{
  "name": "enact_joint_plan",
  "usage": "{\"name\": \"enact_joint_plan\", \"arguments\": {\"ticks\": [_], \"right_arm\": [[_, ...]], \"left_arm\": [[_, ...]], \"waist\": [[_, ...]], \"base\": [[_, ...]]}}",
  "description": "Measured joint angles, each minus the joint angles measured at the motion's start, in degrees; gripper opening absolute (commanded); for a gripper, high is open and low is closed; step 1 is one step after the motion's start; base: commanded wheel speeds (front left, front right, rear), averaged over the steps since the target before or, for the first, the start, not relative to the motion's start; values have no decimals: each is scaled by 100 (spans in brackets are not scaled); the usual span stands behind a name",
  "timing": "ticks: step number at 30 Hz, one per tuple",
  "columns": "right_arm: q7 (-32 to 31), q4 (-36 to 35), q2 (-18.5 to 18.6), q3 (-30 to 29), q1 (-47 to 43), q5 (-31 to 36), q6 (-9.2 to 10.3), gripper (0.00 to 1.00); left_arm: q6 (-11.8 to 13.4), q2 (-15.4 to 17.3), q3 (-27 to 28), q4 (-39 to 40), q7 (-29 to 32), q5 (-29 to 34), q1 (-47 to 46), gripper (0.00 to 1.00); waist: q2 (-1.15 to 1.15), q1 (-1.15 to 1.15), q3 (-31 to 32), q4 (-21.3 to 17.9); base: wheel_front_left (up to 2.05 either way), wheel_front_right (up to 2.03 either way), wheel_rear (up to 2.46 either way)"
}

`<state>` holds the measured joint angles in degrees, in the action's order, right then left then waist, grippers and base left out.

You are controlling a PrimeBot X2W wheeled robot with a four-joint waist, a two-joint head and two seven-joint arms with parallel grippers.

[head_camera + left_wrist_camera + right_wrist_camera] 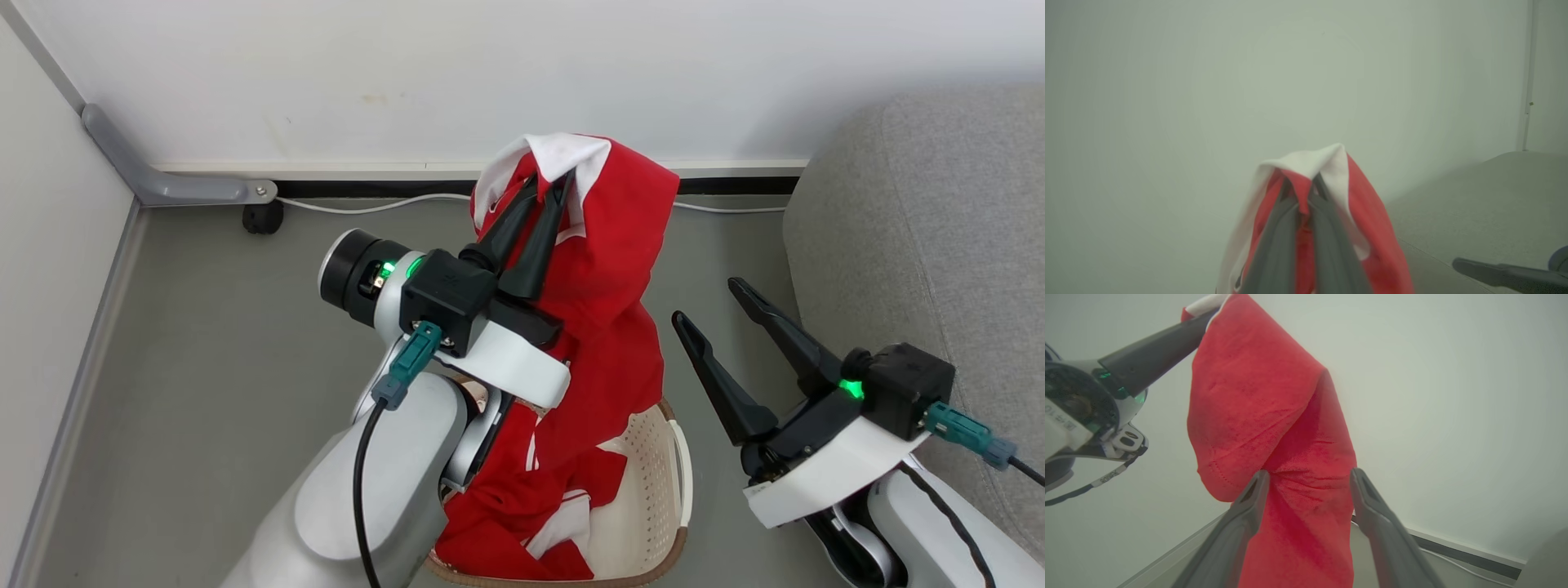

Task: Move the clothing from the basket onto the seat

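Clothing (608, 269) is up in the air, red with a white edge, hanging from the left gripper (551, 181), whose jaws are pressed together on that white edge. Its lower end trails down into the basket (653, 465) at 6 o'clock. More red and white cloth is heaped in there, and it's hard to say whether that is the same piece or a second one. The left forearm (384, 490) hides the basket's 9 o'clock side, and the picture's bottom edge cuts off its near rim. Over at 4 o'clock the right gripper (706, 300) has its jaws spread wide and empty, just beside the hanging cloth. The seat (922, 204) sits at 3 o'clock, grey and cut off by the frame.
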<state>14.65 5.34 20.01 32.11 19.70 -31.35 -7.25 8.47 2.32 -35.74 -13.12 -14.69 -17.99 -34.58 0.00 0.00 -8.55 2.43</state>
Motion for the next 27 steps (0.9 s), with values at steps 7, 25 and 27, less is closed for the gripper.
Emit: {"name": "enact_joint_plan", "arguments": {"ticks": [7, 25, 27], "right_arm": [[0, 327, 9, 357, 389, 13, 0, 100], [0, 1089, -331, 637, 1048, 850, 0, 100], [0, 1240, -427, 497, 1084, 995, -1, 100]], "left_arm": [[93, 0, -248, 103, -1, -135, -152, 0], [272, 5, -937, 230, -2, -506, -370, 0], [290, 7, -1016, 260, -2, -597, -381, 0]], "waist": [[0, 0, -18, 109], [0, 0, -81, 312], [0, 0, -77, 349]], "base": [[0, 0, 0], [0, 0, 0], [0, 0, 0]]}}
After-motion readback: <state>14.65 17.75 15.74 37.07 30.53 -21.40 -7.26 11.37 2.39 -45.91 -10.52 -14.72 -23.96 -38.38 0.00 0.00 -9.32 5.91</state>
